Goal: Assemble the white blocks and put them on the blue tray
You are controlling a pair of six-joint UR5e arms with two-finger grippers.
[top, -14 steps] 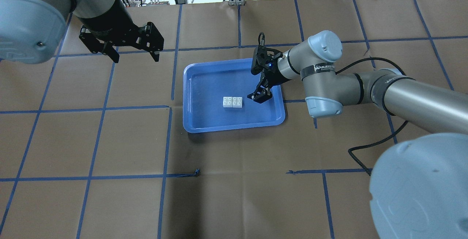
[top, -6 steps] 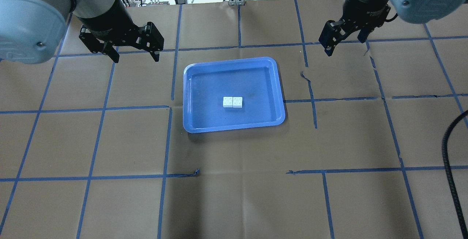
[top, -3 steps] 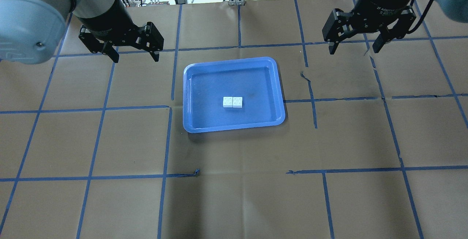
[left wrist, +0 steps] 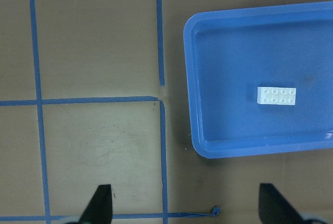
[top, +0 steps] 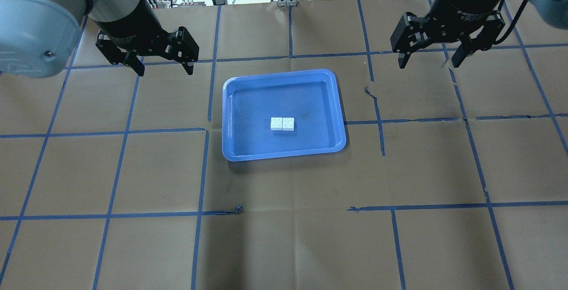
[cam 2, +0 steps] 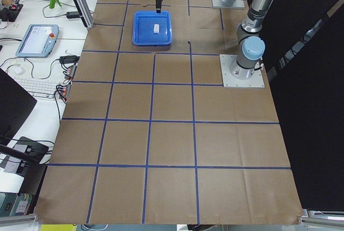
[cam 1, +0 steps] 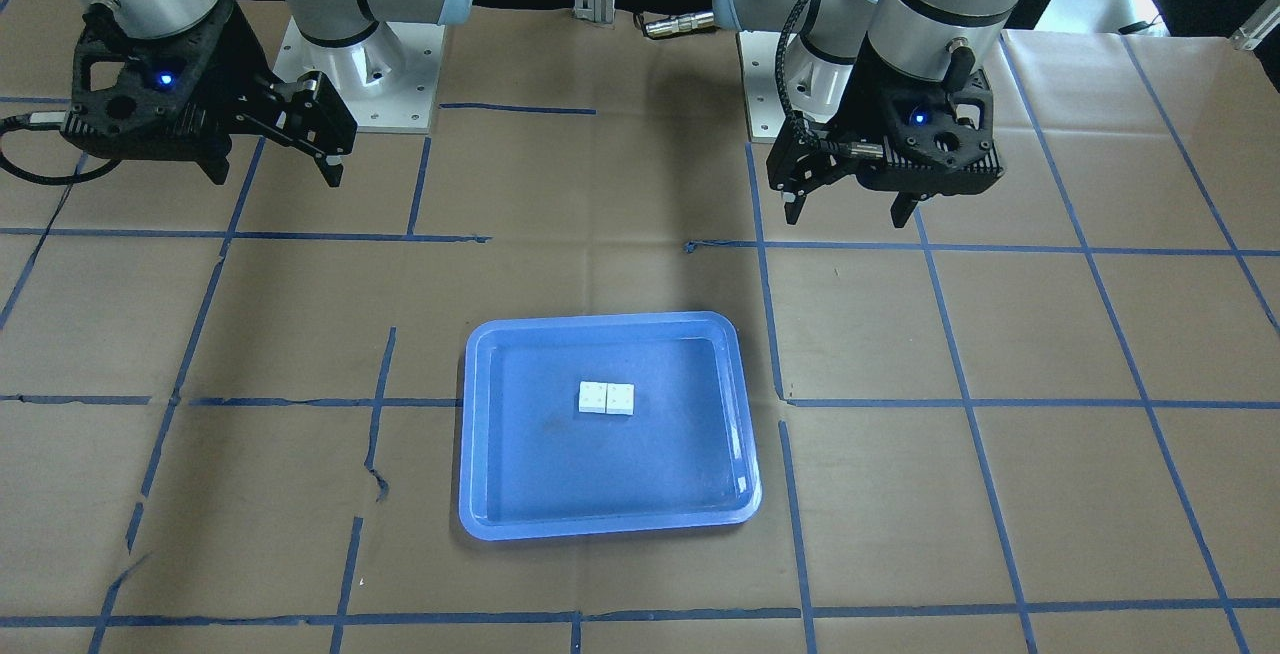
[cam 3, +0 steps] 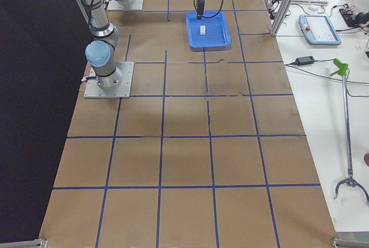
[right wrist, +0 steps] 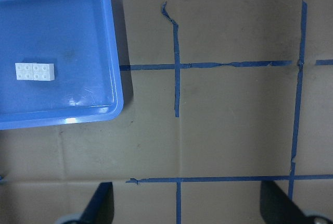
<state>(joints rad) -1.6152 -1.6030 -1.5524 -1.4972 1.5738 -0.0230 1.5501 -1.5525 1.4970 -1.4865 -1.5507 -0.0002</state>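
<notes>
overhead view, upper right: black round collar of the right wrist point(top: 469, 13), just over the right gripper point(top: 428, 64), small white print, begins "2F Adap", the rest not legible | upper left: black round collar of the left wrist point(top: 126, 37), over the left gripper point(top: 165, 72), white print too blurred to read | other views: no legible text

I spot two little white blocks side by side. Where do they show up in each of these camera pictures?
Front-facing: white blocks near the centre.
Overhead: white blocks at centre.
Exterior left: white blocks tiny, near top.
Exterior right: white blocks tiny, near top.
Left wrist: white blocks at right.
Right wrist: white blocks upper left.
Shared landmark: the blue tray they lie in.
</notes>
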